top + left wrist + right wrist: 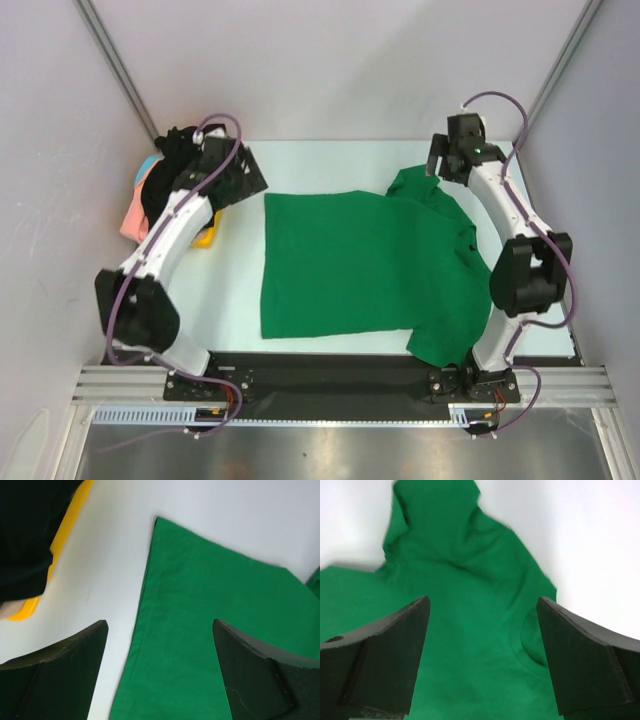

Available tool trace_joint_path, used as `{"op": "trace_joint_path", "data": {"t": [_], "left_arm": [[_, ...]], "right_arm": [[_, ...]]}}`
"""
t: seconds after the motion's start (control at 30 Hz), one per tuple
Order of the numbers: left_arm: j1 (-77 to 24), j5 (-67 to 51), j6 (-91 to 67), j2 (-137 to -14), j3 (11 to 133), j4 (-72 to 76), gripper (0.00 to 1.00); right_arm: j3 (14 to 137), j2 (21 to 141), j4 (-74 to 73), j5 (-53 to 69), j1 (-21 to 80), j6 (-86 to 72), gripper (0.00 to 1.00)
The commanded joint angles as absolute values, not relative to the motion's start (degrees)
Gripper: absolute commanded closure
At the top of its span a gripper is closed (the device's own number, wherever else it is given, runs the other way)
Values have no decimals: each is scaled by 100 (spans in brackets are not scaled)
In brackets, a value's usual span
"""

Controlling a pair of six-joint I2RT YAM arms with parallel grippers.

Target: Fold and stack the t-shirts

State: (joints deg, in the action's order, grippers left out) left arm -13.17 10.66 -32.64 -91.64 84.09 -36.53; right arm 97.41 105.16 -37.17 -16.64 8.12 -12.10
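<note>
A bright green t-shirt [360, 265] lies spread flat in the middle of the white table [330, 155], its collar to the right and one sleeve bunched at the far right corner. My left gripper [235, 175] hovers open over the shirt's far left corner. In the left wrist view the green shirt [210, 630] lies below the wide-apart fingers [65, 675], untouched. My right gripper [445, 160] hangs open above the far right sleeve. The right wrist view shows the green shirt [470, 605] and its collar [525, 640] under the gripper [482, 600], nothing held.
A pile of other t-shirts sits at the far left: black [170, 165] on top, pink [135, 215], yellow [205, 238] and a bit of light blue [150, 165]. The black shirt [25, 530] and yellow shirt [65, 545] show beside the left gripper. Walls enclose the table.
</note>
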Motion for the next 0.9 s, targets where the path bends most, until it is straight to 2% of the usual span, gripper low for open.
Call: {"op": "trace_joint_path", "data": {"t": [0.0, 0.13, 0.3, 0.63, 0.87], "left_arm": [[-1318, 976, -3147, -8799, 7376, -3060, 9], [-1415, 659, -3146, -8701, 6384, -2462, 11], [-1696, 492, -3252, -9156, 5977, -1961, 12], [-1793, 536, -3261, -10904, 7083, -2144, 15], [-1723, 562, -3226, -11987, 8137, -2408, 16]], "right_arm": [[8853, 10179, -3367, -1240, 704, -1617, 8], [8087, 9941, -3182, -739, 545, -1714, 9], [7813, 10230, -3120, -501, 545, -1758, 11], [8990, 12180, -3410, -475, 545, -1758, 14], [10271, 13297, -3682, -449, 449, -1723, 15]]}}
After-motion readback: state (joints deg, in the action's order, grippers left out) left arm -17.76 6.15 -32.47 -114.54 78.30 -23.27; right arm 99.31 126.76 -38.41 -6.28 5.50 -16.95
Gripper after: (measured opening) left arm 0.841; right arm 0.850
